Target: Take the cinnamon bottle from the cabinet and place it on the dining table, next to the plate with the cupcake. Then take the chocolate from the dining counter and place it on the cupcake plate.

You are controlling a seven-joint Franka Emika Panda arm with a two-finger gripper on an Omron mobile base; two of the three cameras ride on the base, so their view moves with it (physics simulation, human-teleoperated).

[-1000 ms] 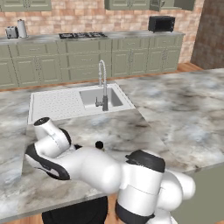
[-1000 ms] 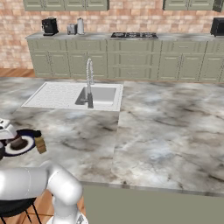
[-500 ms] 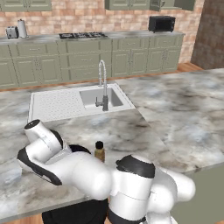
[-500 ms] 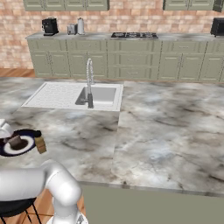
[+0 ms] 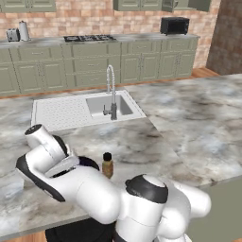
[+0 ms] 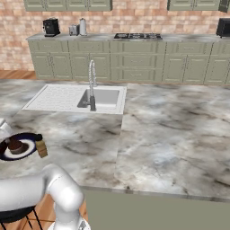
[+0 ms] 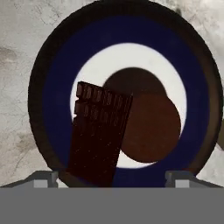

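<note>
Hovering directly above the plate (image 7: 48, 78), the pincer (image 7: 111, 177) stands wide, its two grey fingertips (image 7: 41, 178) set apart at either side of the plate's near rim and gripping nothing. No brand, label or writing can be read on any item. The worktop (image 5: 189, 118) is grey-veined marble; behind it are a white sink (image 5: 85, 108) with a chrome faucet (image 5: 111, 92), green cabinets (image 5: 94, 66), a brick wall, a cooktop (image 5: 89, 38), a black microwave (image 5: 174, 25) and a toaster (image 5: 12, 34). The plate has a black rim, a dark blue band and a white centre, and sits near the worktop's front-left edge. A brown cupcake (image 7: 148, 124) sits on the white centre. The chocolate (image 7: 98, 131) lies on the plate just beside the cupcake and overlaps its edge; in the hand view its long axis runs from the plate's near rim up toward the centre, tilted slightly. The cinnamon bottle (image 5: 108, 165) stands upright on the worktop just beside the plate, black cap up.
</note>
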